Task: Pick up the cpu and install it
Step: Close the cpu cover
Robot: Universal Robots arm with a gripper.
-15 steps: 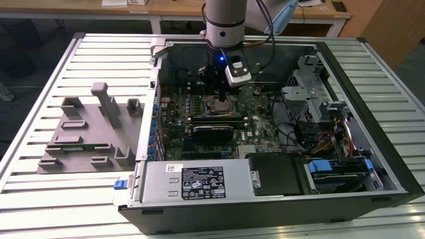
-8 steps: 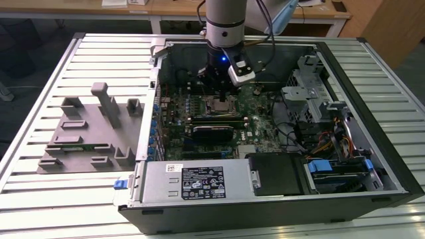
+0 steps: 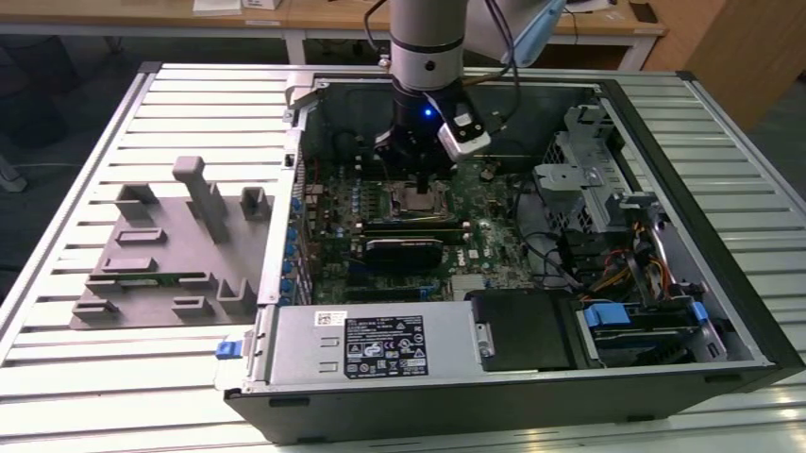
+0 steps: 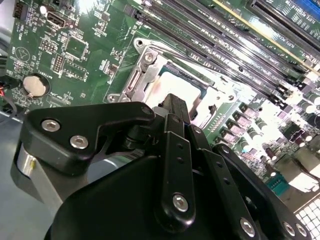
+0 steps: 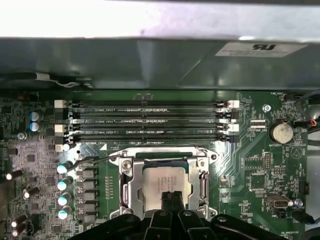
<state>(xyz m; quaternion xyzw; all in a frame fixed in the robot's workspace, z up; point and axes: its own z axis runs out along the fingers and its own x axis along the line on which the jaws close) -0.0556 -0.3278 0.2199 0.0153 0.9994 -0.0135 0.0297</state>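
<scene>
You have the cpu (image 5: pixel 166 179) lying flat in the socket (image 5: pixel 128 186), so placing looks done, while the tool (image 5: pixel 172 196) hovers at its edge, pinched together and gripping nothing.

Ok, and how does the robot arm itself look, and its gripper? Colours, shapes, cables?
The arm is a silver-grey cylinder with a darker band, ending in a black wrist with a small blue light. A white block sits on its side, and black cables run beside it. In the second wrist view the gripper is glossy black: flat linkage bars joined with silver screws.
</scene>
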